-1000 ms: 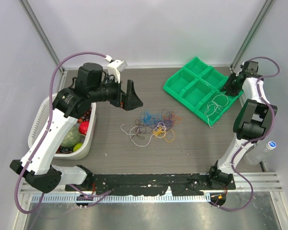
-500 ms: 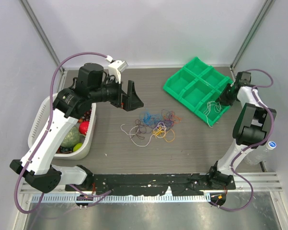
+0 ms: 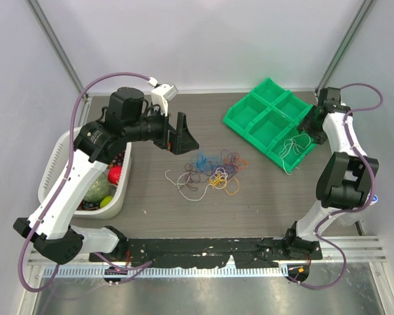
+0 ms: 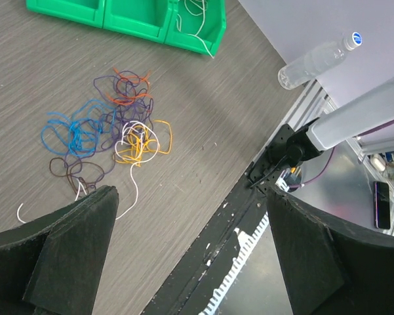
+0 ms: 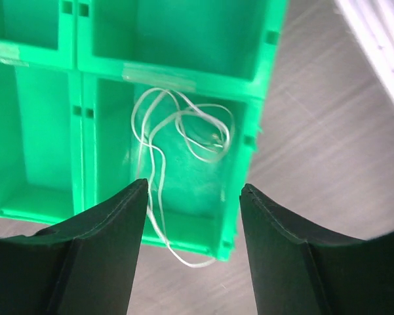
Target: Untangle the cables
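A tangle of thin cables [image 3: 213, 169] in blue, purple, orange, yellow and white lies mid-table; it also shows in the left wrist view [image 4: 111, 134]. A white cable [image 3: 294, 146] lies in the near compartment of the green bin [image 3: 262, 125], one end hanging over its edge; it shows in the right wrist view [image 5: 177, 141]. My left gripper [image 3: 180, 134] is open and empty, held above the table left of the tangle. My right gripper [image 3: 313, 125] is open and empty, above the bin's right side.
A white basket [image 3: 56, 164] with fruit stands at the left. A plastic bottle [image 3: 367, 200] lies at the right edge. The black rail [image 3: 210, 248] runs along the near table edge.
My right gripper has moved slightly toward the near side, above the white cable in the bin. The left arm has barely shifted.
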Action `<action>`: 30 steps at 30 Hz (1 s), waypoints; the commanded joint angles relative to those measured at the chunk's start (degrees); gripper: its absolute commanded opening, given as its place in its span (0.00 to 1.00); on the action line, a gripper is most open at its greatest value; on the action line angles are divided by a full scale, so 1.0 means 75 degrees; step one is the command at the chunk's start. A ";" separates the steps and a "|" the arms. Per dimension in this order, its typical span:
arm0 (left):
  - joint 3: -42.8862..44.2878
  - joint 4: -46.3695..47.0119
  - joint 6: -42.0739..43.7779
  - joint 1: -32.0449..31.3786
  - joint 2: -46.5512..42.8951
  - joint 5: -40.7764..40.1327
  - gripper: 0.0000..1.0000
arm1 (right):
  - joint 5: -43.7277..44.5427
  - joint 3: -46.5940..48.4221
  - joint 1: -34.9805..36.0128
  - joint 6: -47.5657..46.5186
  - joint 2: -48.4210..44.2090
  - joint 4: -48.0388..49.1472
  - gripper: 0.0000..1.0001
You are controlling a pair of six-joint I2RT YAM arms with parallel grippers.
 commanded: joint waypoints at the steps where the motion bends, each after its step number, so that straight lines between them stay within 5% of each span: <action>1: -0.0024 0.0300 0.0021 -0.0064 -0.0029 0.0201 1.00 | 0.1417 -0.0215 0.0377 -0.0286 -0.1176 -0.0962 0.64; 9: 0.0104 0.0394 -0.0155 -0.0157 0.0124 0.0365 0.99 | 0.0423 -0.1658 0.1234 -0.1201 -0.1811 -0.0412 0.60; 15: 0.0046 0.0323 -0.0109 -0.0170 0.0077 0.0307 1.00 | 0.0106 -0.2033 0.1374 -0.1599 -0.1788 -0.0470 0.35; 30: -0.0013 0.0323 -0.0120 -0.0170 0.0065 0.0341 1.00 | 0.0678 -0.2761 0.1797 -0.1962 -0.1225 0.0337 0.36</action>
